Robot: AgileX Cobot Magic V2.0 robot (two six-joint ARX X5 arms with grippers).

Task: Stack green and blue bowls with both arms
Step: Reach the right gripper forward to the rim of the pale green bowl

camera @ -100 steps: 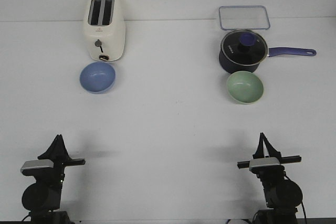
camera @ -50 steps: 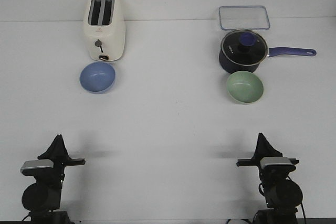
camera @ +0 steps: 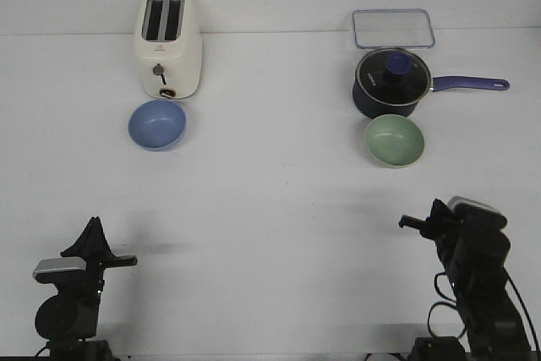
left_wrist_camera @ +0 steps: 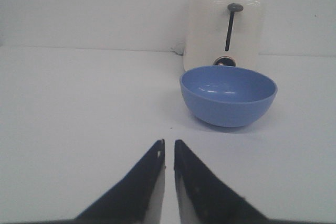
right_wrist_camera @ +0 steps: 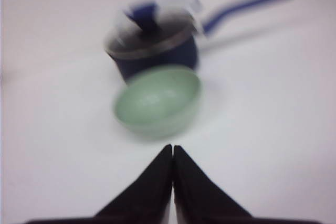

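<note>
two bowls sit well apart, and each has its own arm on its side, so you reach each with the nearer one. starting left of the toaster (camera: 170, 46): your left gripper (left_wrist_camera: 168, 153) rests far back from it, fingers nearly together with only a thin slit between them, holding nothing. the blue bowl (camera: 157, 123) lies just in front of the toaster, ahead of that pincer and a little to its right. across from the toaster, the green bowl (camera: 394, 139) sits just in front of the saucepan (camera: 391, 82). your right gripper (right_wrist_camera: 172, 156) is pressed together and empty; the green bowl lies ahead of it, slightly left. round bowls give no long axis; you'll need to part the fingers first.
</note>
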